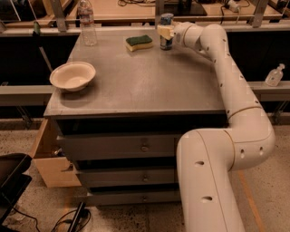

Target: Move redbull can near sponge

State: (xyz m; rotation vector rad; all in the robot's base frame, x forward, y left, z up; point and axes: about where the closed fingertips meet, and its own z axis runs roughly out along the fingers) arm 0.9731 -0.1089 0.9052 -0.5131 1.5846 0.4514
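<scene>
The redbull can [166,22], blue and silver, stands upright at the far edge of the grey table [145,86], just right of the sponge [139,42]. The sponge is yellow with a dark green top and lies flat. My gripper [166,32] reaches in from the right, its cream fingers [164,31] opening around the can's middle. The can's base looks to be at the table surface. A small gap separates the can from the sponge.
A cream bowl [72,76] sits near the table's left edge. A clear plastic bottle [86,22] stands at the far left corner. A drawer [47,158] hangs open at the lower left. A wooden bench [136,9] runs behind the table.
</scene>
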